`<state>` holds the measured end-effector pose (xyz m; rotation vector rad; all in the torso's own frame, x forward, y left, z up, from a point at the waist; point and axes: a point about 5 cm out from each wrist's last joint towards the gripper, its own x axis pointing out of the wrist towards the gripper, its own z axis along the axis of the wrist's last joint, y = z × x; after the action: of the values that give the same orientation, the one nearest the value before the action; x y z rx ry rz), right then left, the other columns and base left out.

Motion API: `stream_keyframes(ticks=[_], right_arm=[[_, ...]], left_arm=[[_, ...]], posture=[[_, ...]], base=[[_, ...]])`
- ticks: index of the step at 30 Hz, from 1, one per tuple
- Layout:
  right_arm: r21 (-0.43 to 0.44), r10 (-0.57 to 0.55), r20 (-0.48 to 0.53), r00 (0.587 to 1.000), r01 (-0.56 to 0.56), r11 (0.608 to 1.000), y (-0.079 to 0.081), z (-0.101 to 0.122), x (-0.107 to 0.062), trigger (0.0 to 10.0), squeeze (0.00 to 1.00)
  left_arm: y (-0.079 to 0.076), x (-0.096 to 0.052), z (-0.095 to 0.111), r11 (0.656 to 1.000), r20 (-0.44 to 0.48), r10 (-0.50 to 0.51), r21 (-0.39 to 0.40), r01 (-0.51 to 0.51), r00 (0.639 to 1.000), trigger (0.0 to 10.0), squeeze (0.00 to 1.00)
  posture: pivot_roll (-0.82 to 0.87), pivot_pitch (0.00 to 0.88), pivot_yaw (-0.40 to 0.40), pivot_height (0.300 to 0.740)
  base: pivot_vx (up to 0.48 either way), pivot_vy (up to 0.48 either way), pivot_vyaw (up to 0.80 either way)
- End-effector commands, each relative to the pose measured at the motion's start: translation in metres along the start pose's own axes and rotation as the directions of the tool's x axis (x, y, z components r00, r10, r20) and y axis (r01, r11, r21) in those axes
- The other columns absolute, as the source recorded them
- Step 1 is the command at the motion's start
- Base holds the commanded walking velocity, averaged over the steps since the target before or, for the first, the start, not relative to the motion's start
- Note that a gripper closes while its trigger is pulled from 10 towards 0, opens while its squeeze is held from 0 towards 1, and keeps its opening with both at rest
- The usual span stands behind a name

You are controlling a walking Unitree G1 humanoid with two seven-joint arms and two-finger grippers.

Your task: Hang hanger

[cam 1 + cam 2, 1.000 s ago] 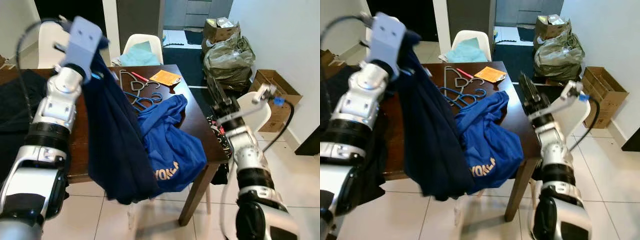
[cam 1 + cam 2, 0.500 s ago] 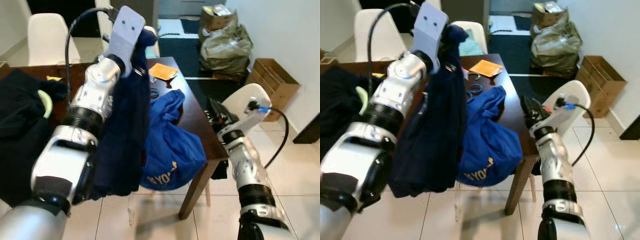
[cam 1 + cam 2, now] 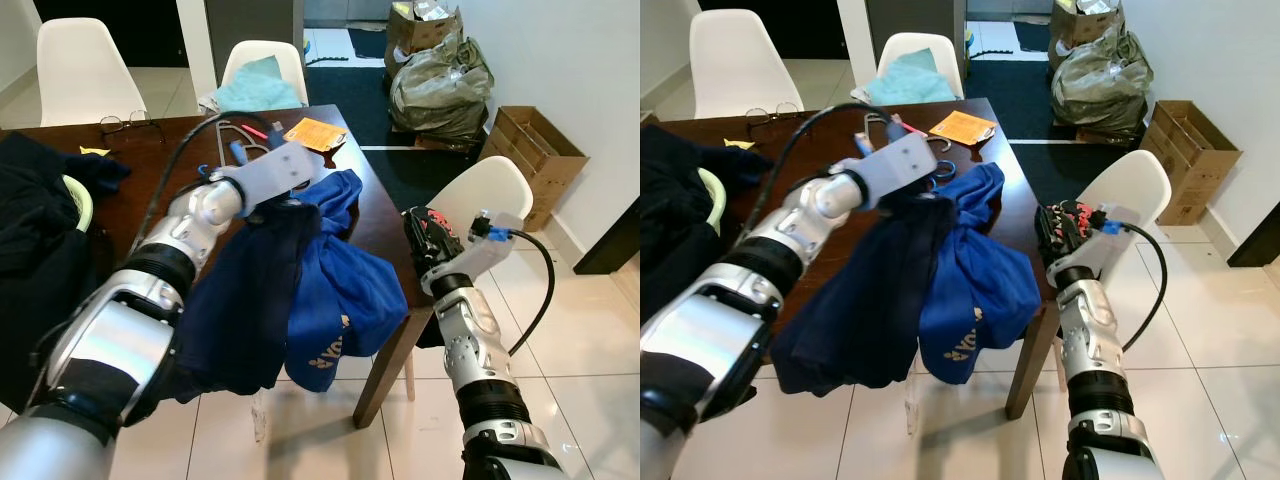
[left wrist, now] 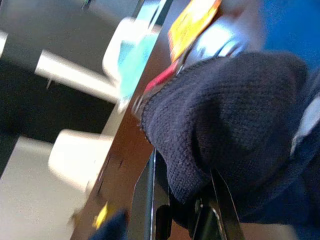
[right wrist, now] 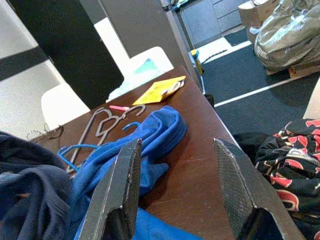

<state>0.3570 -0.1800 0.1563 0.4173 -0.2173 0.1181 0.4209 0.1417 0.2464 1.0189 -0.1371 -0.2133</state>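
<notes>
A dark wooden table (image 3: 375, 215) carries a heap of black clothes (image 3: 35, 230) and a bright blue shirt (image 3: 345, 285) spilling over its edge. The left gripper (image 3: 285, 205) is clenched on a navy garment (image 3: 250, 300) that hangs beside the blue shirt. The right gripper (image 5: 175, 190) — fingers spread, holding nothing — hovers at the table's corner. Grey and blue hangers (image 5: 102, 127) lie flat on the tabletop, near an orange paper (image 3: 312, 132).
</notes>
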Motion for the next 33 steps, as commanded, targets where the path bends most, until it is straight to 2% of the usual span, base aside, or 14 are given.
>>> stream_keyframes(ticks=[1, 6, 7, 9, 14, 15, 24, 25, 26, 27, 28, 29, 31, 33], right_arm=[[-0.013, -0.012, -0.022, 1.000, 0.012, 1.000, 0.000, -0.006, -0.005, 10.0, 0.00], [-0.004, -0.030, -0.019, 0.999, 0.030, 1.000, 0.000, -0.008, -0.006, 10.0, 0.00], [0.005, -0.041, -0.013, 0.999, 0.041, 0.999, -0.001, -0.008, -0.006, 10.0, 0.00], [0.009, -0.047, -0.008, 0.999, 0.047, 0.999, -0.001, -0.008, -0.006, 10.0, 0.00], [0.010, -0.040, -0.011, 0.999, 0.040, 0.999, 0.001, -0.009, -0.006, 10.0, 0.00], [0.011, -0.035, -0.023, 0.999, 0.035, 0.999, 0.001, -0.010, -0.006, 10.0, 0.00], [0.001, -0.034, -0.073, 0.997, 0.034, 0.999, 0.000, -0.018, -0.008, 10.0, 0.00], [-0.003, -0.037, -0.080, 0.996, 0.037, 0.999, 0.000, -0.019, -0.009, 10.0, 0.00], [-0.003, -0.037, -0.080, 0.996, 0.037, 0.999, 0.000, -0.019, -0.009, 10.0, 0.00], [-0.012, -0.032, -0.081, 0.996, 0.031, 0.999, 0.002, -0.020, -0.009, 10.0, 0.00], [-0.012, -0.032, -0.081, 0.996, 0.031, 0.999, 0.002, -0.020, -0.009, 10.0, 0.00], [-0.019, -0.024, -0.081, 0.996, 0.022, 1.000, 0.004, -0.022, -0.011, 10.0, 0.00], [-0.024, -0.012, -0.081, 0.997, 0.010, 1.000, 0.007, -0.023, -0.012, 10.0, 0.00], [-0.032, 0.005, -0.087, 0.996, -0.008, 0.999, 0.010, -0.027, -0.014, 10.0, 0.00]], left_arm=[[0.005, -0.002, -0.010, 1.000, -0.047, 0.025, 0.000, -0.025, 0.999, 10.0, 0.00], [-0.004, -0.002, -0.001, 0.975, 0.052, -0.059, -0.212, 0.069, 0.997, 10.0, 0.00], [-0.007, -0.001, 0.004, 0.950, 0.094, -0.071, -0.298, 0.096, 0.993, 10.0, 0.96], [-0.007, 0.000, 0.009, 0.932, 0.126, -0.076, -0.343, 0.116, 0.989, 10.0, 1.00], [0.000, 0.002, 0.012, 0.945, 0.118, -0.040, -0.318, 0.076, 0.992, 10.0, 1.00], [0.003, 0.002, 0.011, 0.956, 0.100, -0.029, -0.287, 0.057, 0.995, 10.0, 0.00], [0.003, 0.004, 0.013, 0.932, 0.080, -0.083, -0.345, 0.106, 0.993, 10.0, 0.00], [0.008, 0.006, 0.019, 0.861, 0.102, -0.035, -0.503, 0.082, 0.994, 10.0, 0.00], [0.008, 0.006, 0.019, 0.861, 0.102, -0.035, -0.503, 0.082, 0.994, 10.0, 0.00], [0.013, 0.006, 0.026, 0.772, 0.126, 0.039, -0.634, 0.050, 0.991, 10.0, 0.00], [0.013, 0.006, 0.026, 0.772, 0.126, 0.039, -0.634, 0.050, 0.991, 10.0, 0.00], [0.021, 0.002, 0.029, 0.724, 0.131, 0.140, -0.689, -0.012, 0.981, 10.0, 0.00], [0.028, -0.003, 0.028, 0.699, 0.117, 0.223, -0.711, -0.075, 0.968, 10.0, 0.00], [0.034, -0.011, 0.014, 0.724, 0.035, 0.288, -0.663, -0.193, 0.957, 10.0, 0.00]], posture=[[-0.03, 0.159, -0.031, 0.740], [-0.02, 0.159, -0.034, 0.740], [-0.02, 0.158, -0.034, 0.740], [-0.02, 0.158, -0.033, 0.740], [-0.02, 0.158, -0.033, 0.740], [-0.02, 0.149, -0.035, 0.740], [-0.01, 0.126, -0.035, 0.740], [-0.01, 0.115, -0.029, 0.740], [-0.01, 0.115, -0.029, 0.740], [-0.01, 0.106, -0.022, 0.740], [-0.01, 0.106, -0.022, 0.740], [-0.01, 0.099, -0.022, 0.740], [-0.01, 0.099, -0.022, 0.740], [0.00, 0.083, -0.021, 0.740]], base=[[0.000, 0.000, 0.00], [0.000, 0.000, 0.00], [0.000, 0.000, 0.00], [0.000, 0.000, 0.00], [0.000, 0.000, 0.00], [0.000, 0.000, 0.00], [0.000, 0.000, 0.00], [0.000, 0.000, 0.00], [0.000, 0.000, 0.00], [0.000, 0.000, 0.00], [0.000, 0.000, 0.00], [0.000, 0.000, 0.00], [0.000, 0.000, 0.00], [0.000, 0.000, 0.00]])
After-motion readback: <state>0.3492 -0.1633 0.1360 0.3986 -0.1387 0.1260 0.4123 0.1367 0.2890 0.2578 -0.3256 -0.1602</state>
